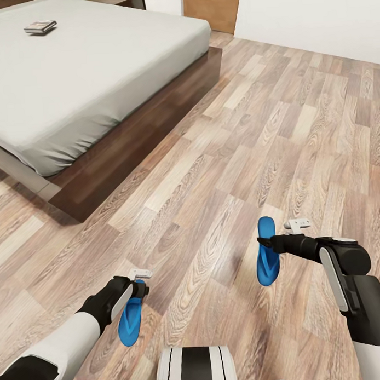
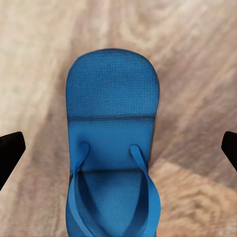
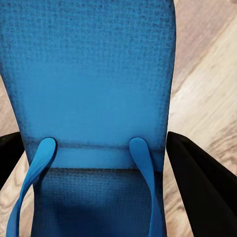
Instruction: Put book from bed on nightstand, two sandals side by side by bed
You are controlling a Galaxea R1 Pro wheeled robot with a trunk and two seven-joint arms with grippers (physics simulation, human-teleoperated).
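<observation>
Down on the wood-plank floor (image 1: pixel 248 127), well clear of the low bed with the pale grey mattress and dark brown frame (image 1: pixel 87 78), the robot has one arm over each bright blue flip-flop. The left gripper (image 1: pixel 139 281) sits right above the left-hand sandal (image 1: pixel 129 318), and from the wrist camera its dark fingers (image 2: pixel 11 150) stand wide on either side of the sole (image 2: pixel 113 148) with plenty of gap, so that claw looks released, just lined up for a grab. The right gripper (image 1: pixel 267 243) is on the other sandal (image 1: pixel 267 253); up close its fingers (image 3: pixel 200 182) sit right against the edges of the blue sole (image 3: pixel 94 84), so I'd call it already pinching it, held up off the floor. The two sandals are well apart and angled differently, nowhere near side by side yet, which I guess is why the left arm is going in too, to carry them over next to the bed together. Meanwhile the small dark paperback (image 1: pixel 40 26) lies on the mattress up near the far end, untouched, so the book part isn't done.
</observation>
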